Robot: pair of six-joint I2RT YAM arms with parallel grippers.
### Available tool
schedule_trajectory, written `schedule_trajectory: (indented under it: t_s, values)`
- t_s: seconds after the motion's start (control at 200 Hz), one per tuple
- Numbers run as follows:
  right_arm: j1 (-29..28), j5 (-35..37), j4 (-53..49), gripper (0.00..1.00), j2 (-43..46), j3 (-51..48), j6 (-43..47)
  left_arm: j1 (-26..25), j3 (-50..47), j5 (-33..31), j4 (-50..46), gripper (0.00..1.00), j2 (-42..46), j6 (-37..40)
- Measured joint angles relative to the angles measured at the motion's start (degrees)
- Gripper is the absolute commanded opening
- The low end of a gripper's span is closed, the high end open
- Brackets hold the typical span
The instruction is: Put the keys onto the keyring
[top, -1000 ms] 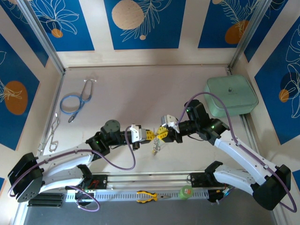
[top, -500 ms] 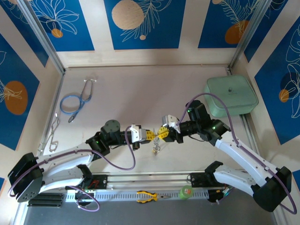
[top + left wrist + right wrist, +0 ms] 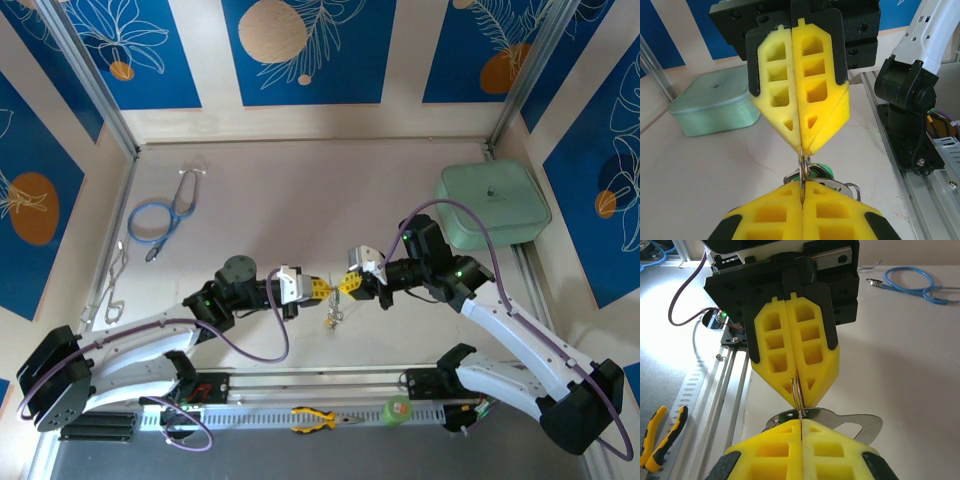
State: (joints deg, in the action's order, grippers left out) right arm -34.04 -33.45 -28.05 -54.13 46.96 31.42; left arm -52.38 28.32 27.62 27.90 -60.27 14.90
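Note:
Mid-table, my left gripper (image 3: 319,290) and right gripper (image 3: 347,285) meet tip to tip. Both are shut on one thin silver ring of the keyring (image 3: 803,164), which spans the small gap between them. In the right wrist view the ring's wire (image 3: 796,394) runs from the left gripper's yellow fingers (image 3: 807,357) into my right gripper (image 3: 801,424). A key with a green head (image 3: 816,171) hangs just under the ring beside flat silver metal (image 3: 856,422). I cannot tell if it is threaded on. The bunch dangles below (image 3: 332,316).
A pale green lidded box (image 3: 493,206) sits at the back right. A blue stethoscope (image 3: 158,214) and wire clips (image 3: 112,285) lie at the left. Yellow-handled pliers (image 3: 313,418) and a green tape roll (image 3: 397,408) rest on the front rail.
My right gripper's jaws have closed fully onto the ring. The left gripper has stayed shut and still, and the bunch hangs where it did.

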Motion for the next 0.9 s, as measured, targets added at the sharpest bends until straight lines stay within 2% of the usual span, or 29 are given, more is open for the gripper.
schedule_trajectory:
  t_s: [0.285,0.395,0.49,0.665,0.9]
  values:
    - [0.11,0.22,-2.03,0.00,-3.15,0.44,0.02,0.00,-0.04,0.87,-0.26,0.00,-0.22,0.15]
    - [0.11,0.24,-2.12,0.18,-3.13,0.55,-0.22,0.00,-0.04,0.90,-0.22,0.00,-0.28,0.20]
    - [0.46,0.42,-1.46,0.24,-2.08,0.48,-0.79,0.00,-0.04,1.51,0.37,0.00,-0.28,0.26]
    - [1.05,-1.75,1.14,0.26,1.33,0.15,-1.09,0.00,-0.04,2.23,0.44,0.00,-0.31,0.42]
    - [-0.35,-2.64,2.16,0.25,-0.24,0.15,-1.05,0.00,-0.04,2.40,0.44,0.00,-0.31,0.42]
